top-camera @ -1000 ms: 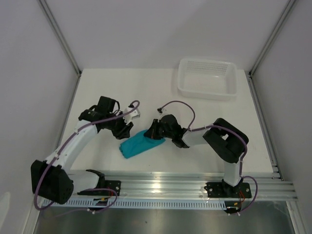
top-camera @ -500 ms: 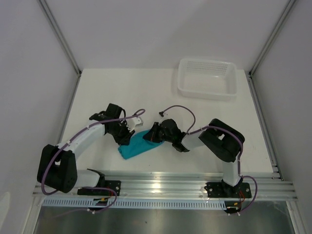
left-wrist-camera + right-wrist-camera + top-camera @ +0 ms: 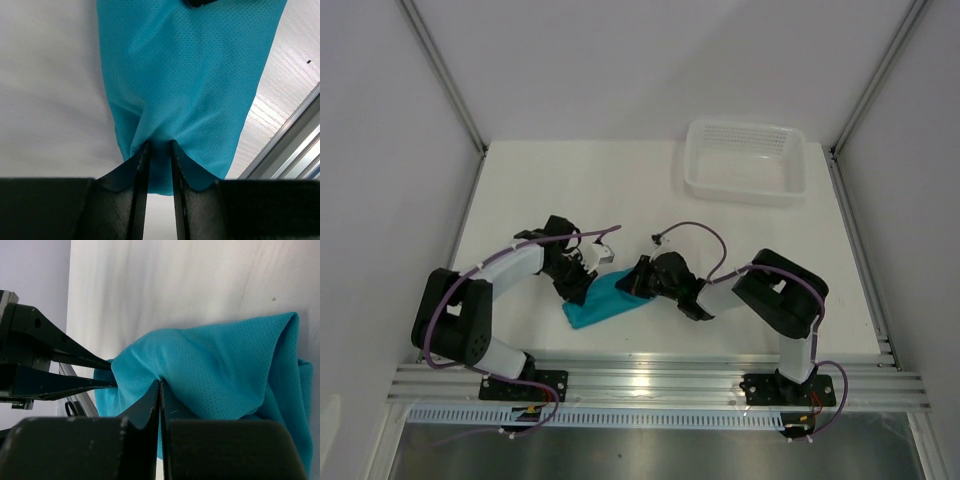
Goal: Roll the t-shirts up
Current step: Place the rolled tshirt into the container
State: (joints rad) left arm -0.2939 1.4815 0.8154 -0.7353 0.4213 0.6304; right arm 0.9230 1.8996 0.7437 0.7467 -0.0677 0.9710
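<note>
On table (image 3: 540, 190): one basket (image 3: 744, 192); one t-shirt (image 3: 600, 306) gripped, left fingers (image 3: 141, 200), right fingers (image 3: 150, 405).

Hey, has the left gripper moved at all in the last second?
Yes. The left gripper has slid a little toward the near rail, away from the basket, and now pinches the t-shirt at its edge.

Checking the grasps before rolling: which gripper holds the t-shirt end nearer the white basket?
The right gripper: it pinches the teal t-shirt at the end toward the white basket, while the left gripper pinches the opposite, farther end.
</note>
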